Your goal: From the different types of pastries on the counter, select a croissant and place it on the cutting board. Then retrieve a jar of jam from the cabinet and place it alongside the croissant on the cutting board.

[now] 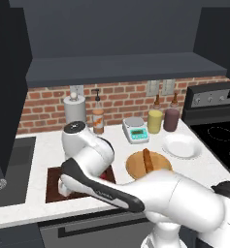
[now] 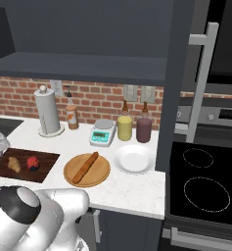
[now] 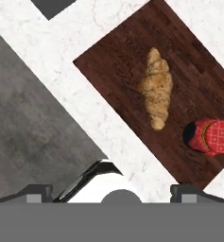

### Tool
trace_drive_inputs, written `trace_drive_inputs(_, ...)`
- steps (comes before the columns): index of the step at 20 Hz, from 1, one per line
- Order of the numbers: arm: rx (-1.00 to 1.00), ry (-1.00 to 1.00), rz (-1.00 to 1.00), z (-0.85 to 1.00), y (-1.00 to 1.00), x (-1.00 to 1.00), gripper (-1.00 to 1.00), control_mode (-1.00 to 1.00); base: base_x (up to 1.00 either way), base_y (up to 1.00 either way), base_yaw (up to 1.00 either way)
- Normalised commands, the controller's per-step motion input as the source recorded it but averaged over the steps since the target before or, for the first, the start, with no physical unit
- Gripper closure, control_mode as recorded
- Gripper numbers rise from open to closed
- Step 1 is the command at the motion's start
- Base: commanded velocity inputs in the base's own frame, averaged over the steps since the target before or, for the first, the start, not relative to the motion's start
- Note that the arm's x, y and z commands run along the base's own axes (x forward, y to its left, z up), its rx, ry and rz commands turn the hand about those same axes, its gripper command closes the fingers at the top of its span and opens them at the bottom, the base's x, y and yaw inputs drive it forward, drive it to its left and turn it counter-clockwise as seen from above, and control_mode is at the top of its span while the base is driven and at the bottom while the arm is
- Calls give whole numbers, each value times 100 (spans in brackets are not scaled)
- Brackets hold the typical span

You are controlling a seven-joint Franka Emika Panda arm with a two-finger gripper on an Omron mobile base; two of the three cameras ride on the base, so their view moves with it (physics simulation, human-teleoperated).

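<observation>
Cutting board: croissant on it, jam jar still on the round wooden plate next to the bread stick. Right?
Not quite. The jam jar sits on the cutting board beside the croissant, as the hand view shows. The round wooden plate holds the bread stick alone, seen in the right base view.

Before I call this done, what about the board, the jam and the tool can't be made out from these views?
- Left base view: the arm covers most of the cutting board; the croissant is hidden, and the jar of jam is a red sliver.
- Right base view: the jar label is too small to read, and the board's left end is behind the robot.
- Hand view: only the tool's fingertips show at the bottom edge, wide apart and empty.
</observation>
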Motion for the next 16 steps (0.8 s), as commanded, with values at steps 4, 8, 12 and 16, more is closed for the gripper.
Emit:
trace_drive_inputs(4,0,6,0,1,-99,-97,-100,-100,0,0,0)
trace_drive_inputs(8,0,8,0,0,-87,-100,-100,-100,0,0,0)
trace_drive_inputs(12,0,9,-1,0,-71,-100,-100,-100,0,0,0)
trace_drive_inputs(16,0,10,0,0,-56,-90,-100,-100,0,0,0)
